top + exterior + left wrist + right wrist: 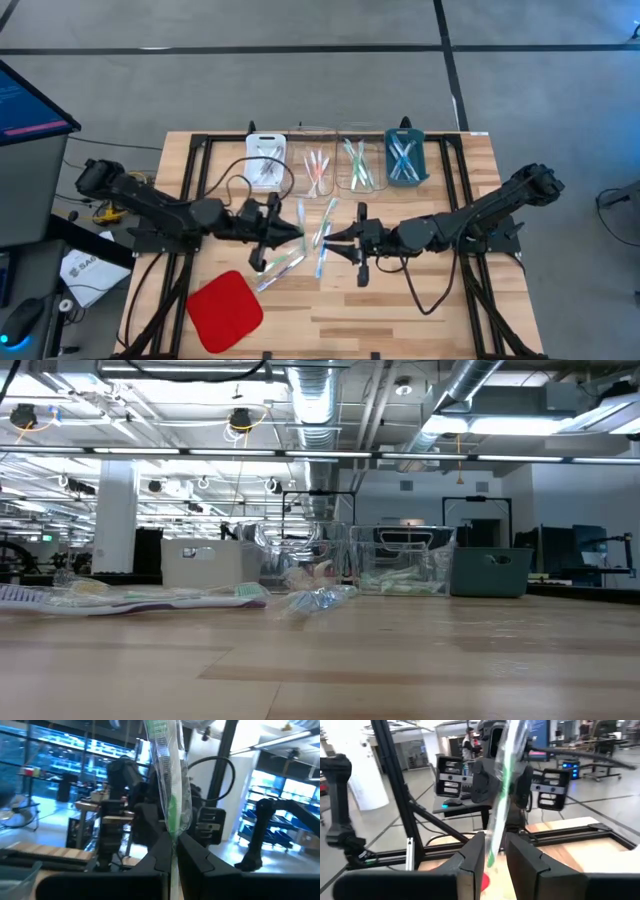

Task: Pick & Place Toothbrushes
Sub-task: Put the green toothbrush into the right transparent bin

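Both grippers meet over the middle of your table: the left gripper (290, 233) comes in from the left and the right gripper (335, 240) from the right, tips facing each other and close together. Your left gripper is clamped tight on a green toothbrush (170, 795) in a clear wrapper, which stands up between its fingers (160, 855) in the left wrist view. Your right gripper's fingers (472, 857) are still partly open around the same kind of wrapped green brush in the right wrist view, so the brush appears to be held by the left gripper alone for now. More loose toothbrushes (322, 235) lie scattered on the wood just beside and under the two grippers. Along the far edge you have a row of containers: a white tray (266, 158), two clear bins (335, 160) with pink and green brushes in them, and a blue bin (405, 158) holding pale blue ones. A red pad (224, 310) sits near the front left corner, well apart from the grippers. In the low view, a few brushes lie flat on the tabletop (400, 660) in front of the containers.
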Robot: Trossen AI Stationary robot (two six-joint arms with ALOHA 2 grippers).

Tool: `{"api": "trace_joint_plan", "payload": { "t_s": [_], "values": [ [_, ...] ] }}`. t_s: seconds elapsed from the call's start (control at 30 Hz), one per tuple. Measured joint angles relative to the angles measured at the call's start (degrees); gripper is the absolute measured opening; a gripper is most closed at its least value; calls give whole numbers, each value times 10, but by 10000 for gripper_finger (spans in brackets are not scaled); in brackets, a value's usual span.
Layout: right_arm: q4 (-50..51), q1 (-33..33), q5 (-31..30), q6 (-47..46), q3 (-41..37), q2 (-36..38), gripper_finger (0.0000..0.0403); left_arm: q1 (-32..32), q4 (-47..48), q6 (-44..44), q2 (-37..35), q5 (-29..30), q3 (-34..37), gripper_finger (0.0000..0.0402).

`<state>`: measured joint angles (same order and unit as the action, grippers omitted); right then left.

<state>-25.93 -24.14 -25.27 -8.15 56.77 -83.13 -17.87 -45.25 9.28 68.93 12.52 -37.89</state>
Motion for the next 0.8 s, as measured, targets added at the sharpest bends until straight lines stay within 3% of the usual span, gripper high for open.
{"api": "trace_joint_plan", "payload": {
  "t_s": [0.2, 0.37, 0.8],
  "values": [
    [4, 4, 17, 12, 0, 0, 72, 20, 1, -5, 61, -50, -54, 5],
    [15, 4, 17, 12, 0, 0, 86, 24, 2, -15, 90, -53, -71, 5],
    [19, 12, 18, 3, 0, 0, 256, 22, 1, -27, 96, -54, -74, 5]
  ]
}}
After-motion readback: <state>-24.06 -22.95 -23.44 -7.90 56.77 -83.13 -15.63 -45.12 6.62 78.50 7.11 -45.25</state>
